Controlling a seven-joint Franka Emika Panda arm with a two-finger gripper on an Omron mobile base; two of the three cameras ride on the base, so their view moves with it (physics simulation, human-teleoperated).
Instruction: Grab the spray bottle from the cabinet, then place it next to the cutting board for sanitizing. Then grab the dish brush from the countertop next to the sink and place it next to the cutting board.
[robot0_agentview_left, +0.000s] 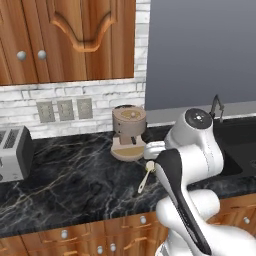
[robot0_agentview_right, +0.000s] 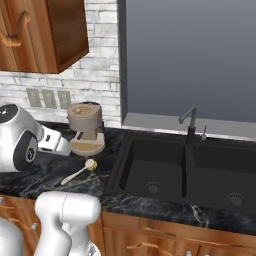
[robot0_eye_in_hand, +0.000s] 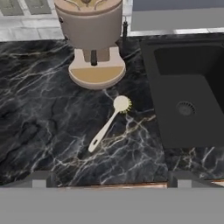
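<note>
The dish brush (robot0_eye_in_hand: 107, 124) lies on the black marble countertop (robot0_eye_in_hand: 43, 109), its round yellowish head pointing toward the coffee machine and its pale handle toward the front edge. It also shows in the left base view (robot0_agentview_left: 146, 176) and the right base view (robot0_agentview_right: 80, 171), just left of the sink. My gripper (robot0_eye_in_hand: 111, 181) hangs above the brush, open wide, with nothing between its fingertips (robot0_eye_in_hand: 39, 179). The wooden wall cabinet (robot0_agentview_left: 75, 40) has its doors shut. The spray bottle and the cutting board are out of view.
A tan coffee machine (robot0_agentview_left: 129, 132) stands right behind the brush. The black double sink (robot0_agentview_right: 185, 170) with its faucet (robot0_agentview_right: 190, 122) lies to the right. A toaster (robot0_agentview_left: 12, 152) sits at the far left, and wall outlets (robot0_agentview_left: 65, 110) are on the brick backsplash.
</note>
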